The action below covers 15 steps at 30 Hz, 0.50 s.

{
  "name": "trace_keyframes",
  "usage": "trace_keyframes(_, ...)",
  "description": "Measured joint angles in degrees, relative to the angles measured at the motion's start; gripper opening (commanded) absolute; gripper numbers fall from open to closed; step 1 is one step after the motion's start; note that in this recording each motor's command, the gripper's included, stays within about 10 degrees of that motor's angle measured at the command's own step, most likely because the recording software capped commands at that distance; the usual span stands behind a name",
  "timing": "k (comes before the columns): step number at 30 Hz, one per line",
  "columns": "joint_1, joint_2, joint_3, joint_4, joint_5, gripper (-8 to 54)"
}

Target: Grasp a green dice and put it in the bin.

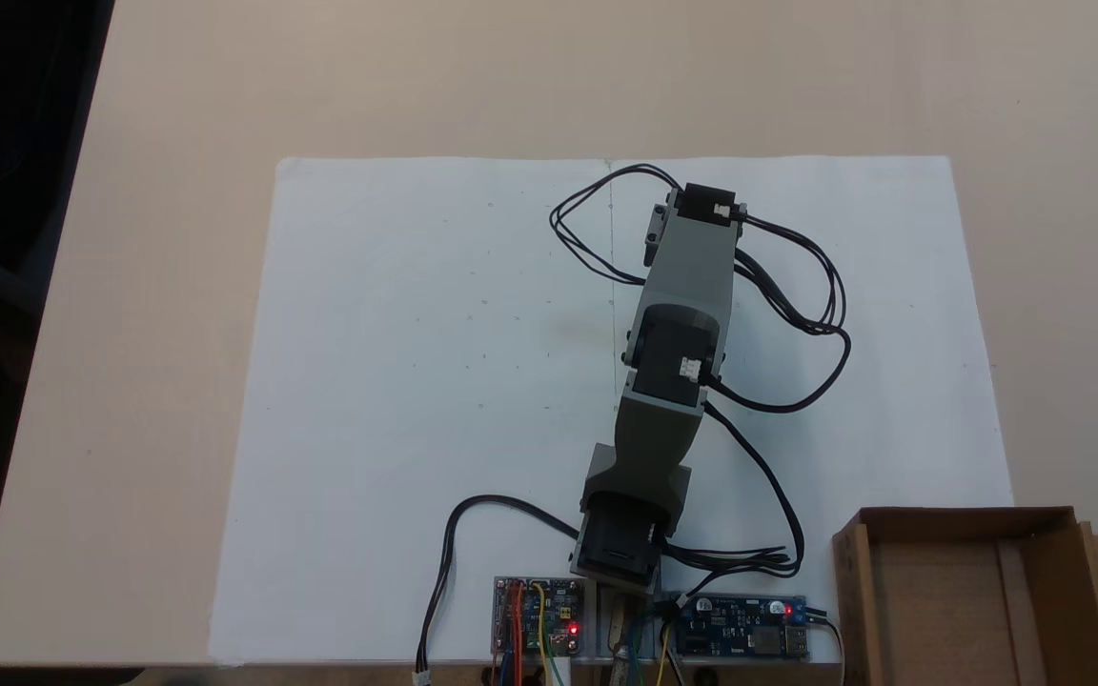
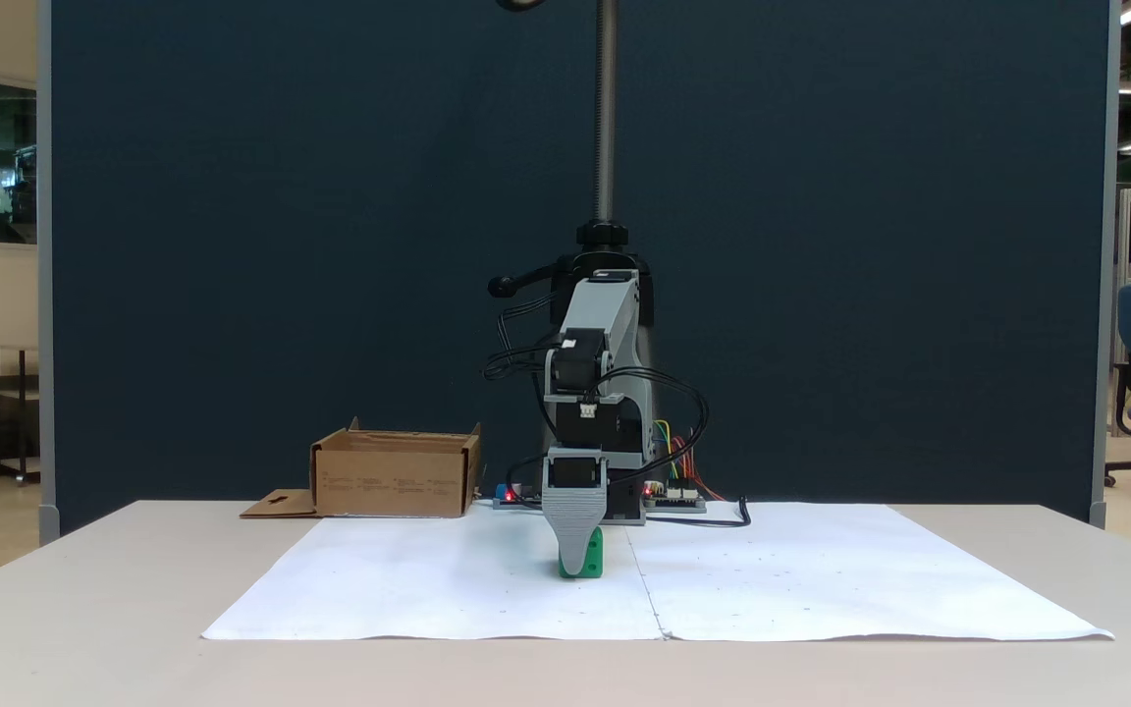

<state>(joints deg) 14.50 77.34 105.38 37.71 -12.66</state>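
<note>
Looking at the low fixed view, I am seeing the green dice (image 2: 589, 562) sitting square on the white paper (image 2: 428, 579), lower centre of frame, its bright faces mostly covered by the gripper (image 2: 579, 555) standing in front of it. I cannot tell whether the jaws are closing on it. In a fixed view from above, the arm (image 1: 682, 314) is hiding it. The bin (image 2: 397, 475) is sitting left of centre.
</note>
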Motion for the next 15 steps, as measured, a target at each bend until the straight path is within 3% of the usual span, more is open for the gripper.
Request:
trace_keyframes(5,0.79,-0.7,0.0,-0.09,0.0,23.7)
trace_keyframes(8,0.97,-0.7,0.0,-0.26,0.0,21.4)
trace_keyframes(11,0.97,-0.7,0.0,-0.35,0.0,12.7)
trace_keyframes(15,0.97,-0.7,0.0,-0.35,0.0,12.1)
